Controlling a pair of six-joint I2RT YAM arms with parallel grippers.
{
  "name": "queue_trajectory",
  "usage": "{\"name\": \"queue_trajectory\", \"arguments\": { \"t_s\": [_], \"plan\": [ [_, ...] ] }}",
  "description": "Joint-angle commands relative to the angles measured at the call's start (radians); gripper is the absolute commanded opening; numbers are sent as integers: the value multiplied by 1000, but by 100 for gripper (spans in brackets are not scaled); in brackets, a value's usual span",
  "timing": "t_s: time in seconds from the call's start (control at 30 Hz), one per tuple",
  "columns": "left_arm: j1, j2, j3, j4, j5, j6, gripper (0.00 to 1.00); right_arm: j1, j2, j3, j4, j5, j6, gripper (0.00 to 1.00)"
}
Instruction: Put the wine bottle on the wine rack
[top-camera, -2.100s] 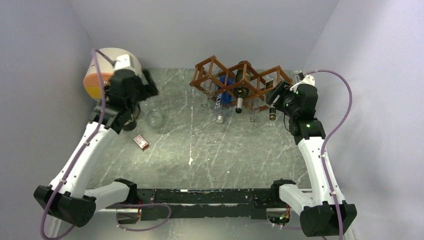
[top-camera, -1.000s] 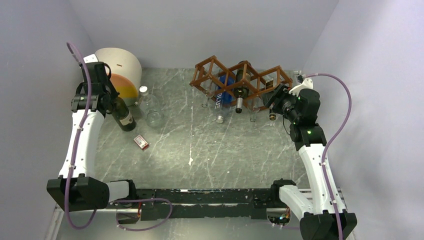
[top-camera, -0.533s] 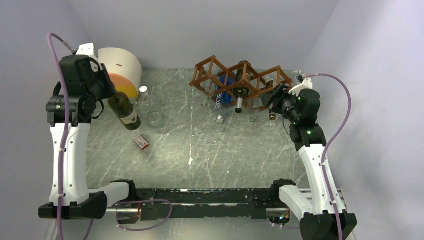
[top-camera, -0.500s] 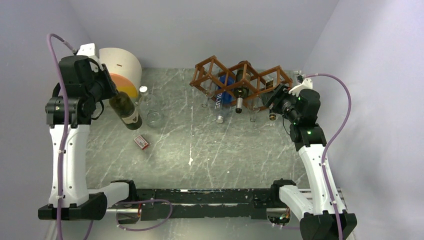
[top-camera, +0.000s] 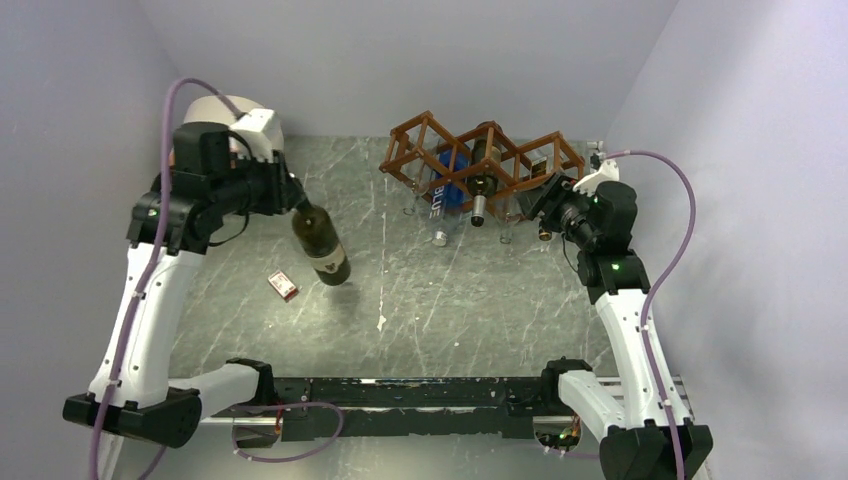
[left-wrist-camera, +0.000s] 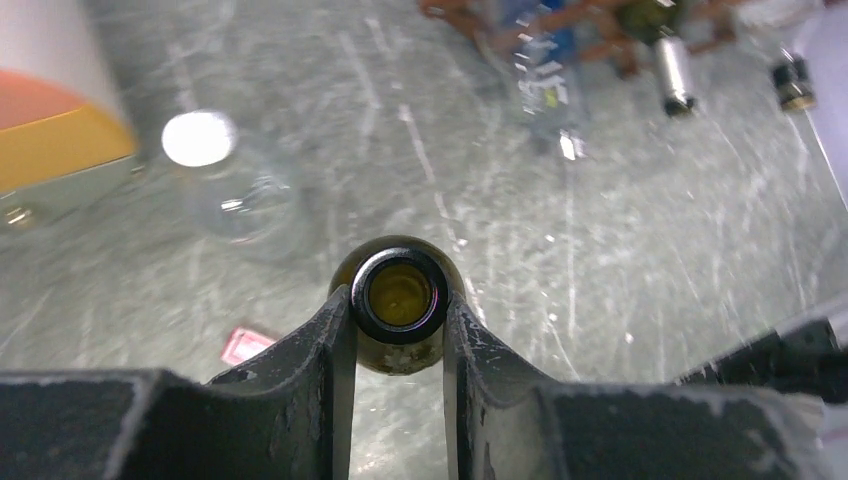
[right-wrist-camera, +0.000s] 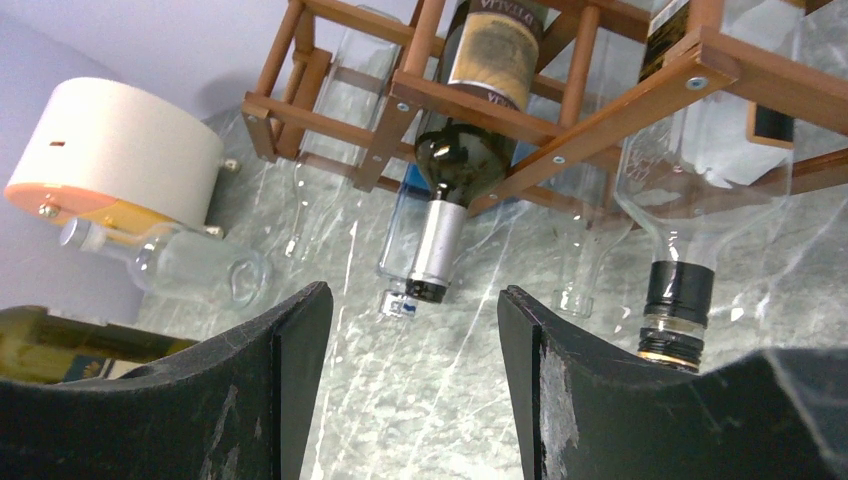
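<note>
Wine bottle: the dark green glass wine bottle with a pale label (top-camera: 322, 243) is hanging by its neck from the left fingers. It is tilting, with its base lifted off the surface and pointing toward the near side.
Left fingers: the left gripper (top-camera: 297, 208) is pinching the neck just under the open mouth, one black finger (left-wrist-camera: 320, 350) pressing on each side. The wrist view is looking straight down into the mouth.
Bottle's place: it is hanging over the left-middle of the grey marbled table (top-camera: 470, 310), near a small red box (top-camera: 283, 286) and well apart from the rack.
Wine rack: the reddish-brown wooden lattice wine rack (top-camera: 500, 150) is standing at the far side, right of centre. It is carrying a dark bottle with a silver capsule (right-wrist-camera: 470, 150) and a clear glass bottle with a black cap (right-wrist-camera: 690, 190), their necks sloping down.
Right fingers: the right gripper (right-wrist-camera: 410, 300) is hovering just beside the rack's near-right end, its fingers standing parted and gripping nothing.
Far-left corner: a white rounded cabinet with an orange and yellow front is sitting there, with a clear glass bottle standing beside it.
</note>
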Motion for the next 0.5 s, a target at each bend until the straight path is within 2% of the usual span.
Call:
{"name": "queue_trajectory", "arguments": {
  "t_s": [0.0, 0.07, 0.3, 0.37, 0.47],
  "plan": [
    [-211, 20, -29, 189, -54, -35, 7, -1, -2, -22, 67, -99, 11, 66],
    [-296, 54, -38, 212, -140, -49, 7, 1, -3, -36, 93, -144, 20, 66],
    [-514, 98, -104, 393, -310, -33, 7, 16, -37, -69, 179, -267, 3, 66],
    [-557, 91, -131, 430, -367, 0, 7, 23, -45, -77, 204, -317, -8, 67],
    [-572, 78, -195, 480, -359, 37, 8, 34, -40, -86, 251, -411, -10, 68]
  ]
}}
